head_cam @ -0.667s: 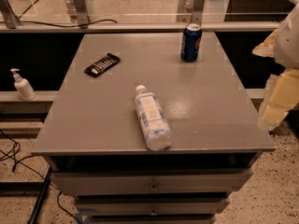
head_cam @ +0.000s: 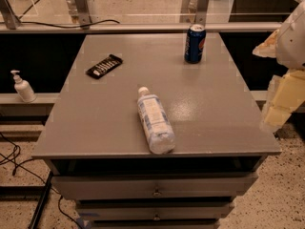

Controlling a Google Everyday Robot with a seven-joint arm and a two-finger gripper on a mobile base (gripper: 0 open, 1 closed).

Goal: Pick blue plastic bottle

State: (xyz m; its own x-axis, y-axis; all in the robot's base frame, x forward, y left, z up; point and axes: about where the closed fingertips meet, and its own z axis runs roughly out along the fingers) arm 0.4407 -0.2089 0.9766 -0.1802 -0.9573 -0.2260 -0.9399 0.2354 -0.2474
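Note:
The blue plastic bottle [head_cam: 155,120] is clear, with a white cap and a pale blue-and-white label. It lies on its side on the grey cabinet top [head_cam: 209,104], near the front edge, with its cap pointing away from the camera. My gripper [head_cam: 279,104], cream-coloured, hangs off the right edge of the cabinet top. It is well to the right of the bottle, touches nothing and holds nothing.
A dark blue soda can [head_cam: 194,43] stands upright at the back right of the top. A black remote-like object [head_cam: 104,65] lies at the back left. A small white pump bottle [head_cam: 22,87] stands on a low ledge to the left. Drawers sit below the top, and cables lie on the floor at the left.

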